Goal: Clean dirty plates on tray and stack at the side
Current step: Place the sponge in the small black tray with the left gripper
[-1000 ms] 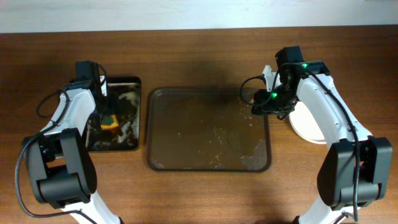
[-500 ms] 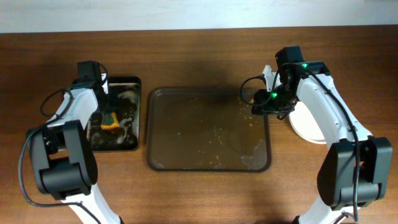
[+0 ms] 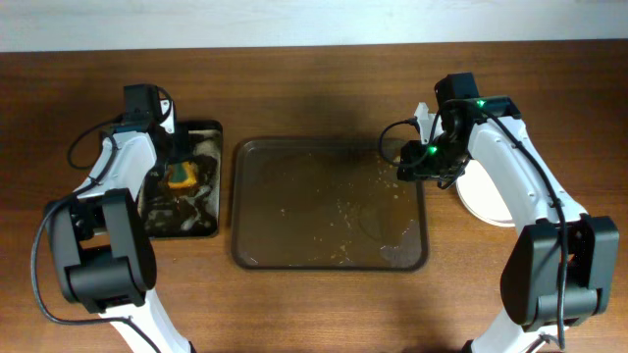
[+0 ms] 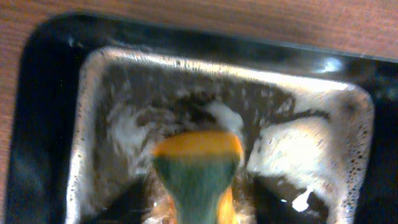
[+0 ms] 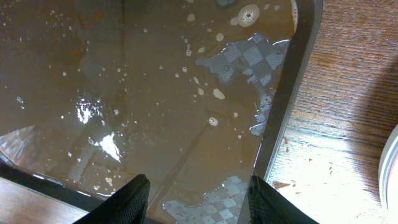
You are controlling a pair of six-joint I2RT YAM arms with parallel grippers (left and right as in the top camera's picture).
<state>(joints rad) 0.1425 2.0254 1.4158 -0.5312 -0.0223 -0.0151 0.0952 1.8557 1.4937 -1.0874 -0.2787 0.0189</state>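
The dark brown tray [image 3: 294, 211] lies mid-table with no plates on it, only brown water and crumbs on its floor [image 5: 155, 93]. White plates [image 3: 483, 201] sit stacked on the table right of the tray, partly hidden by my right arm; a rim shows in the right wrist view [image 5: 393, 168]. I cannot tell a grey-green one apart. My right gripper [image 3: 422, 165] is open and empty over the tray's far right corner [image 5: 199, 208]. My left gripper [image 3: 169, 157] is half open at a yellow-and-green sponge [image 3: 182, 176] [image 4: 198, 162] over the black tray.
A smaller black tray [image 3: 201, 211] with foamy, dirty water [image 4: 311, 143] stands left of the brown tray. The brown tray's raised rim [image 5: 286, 99] runs beside my right fingers. Bare wooden table surrounds both trays.
My left gripper has carried the sponge toward the far right part of the black tray. The right arm has not moved.
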